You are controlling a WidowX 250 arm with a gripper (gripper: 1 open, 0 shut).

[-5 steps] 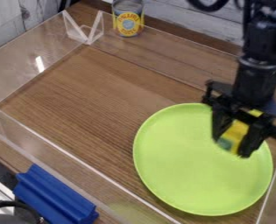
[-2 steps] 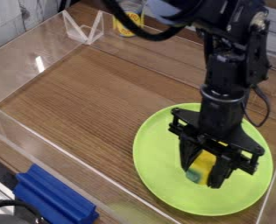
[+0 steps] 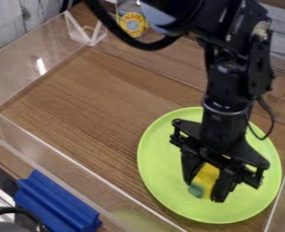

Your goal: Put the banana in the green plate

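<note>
The black tool (image 3: 213,178) is pointing straight down, clenching the stubby yellow banana (image 3: 206,176) over the round, glossy lime-green plate (image 3: 164,152). The plate is lying flat on the wood-grain desk (image 3: 96,91), well away from a blue block (image 3: 54,207).

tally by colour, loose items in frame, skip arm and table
Yellow: 2, the banana held in the gripper, and the yellow-labelled can at the back
Green: 1, the green plate
Blue: 1, the blue block at the front edge
Total: 4
</note>
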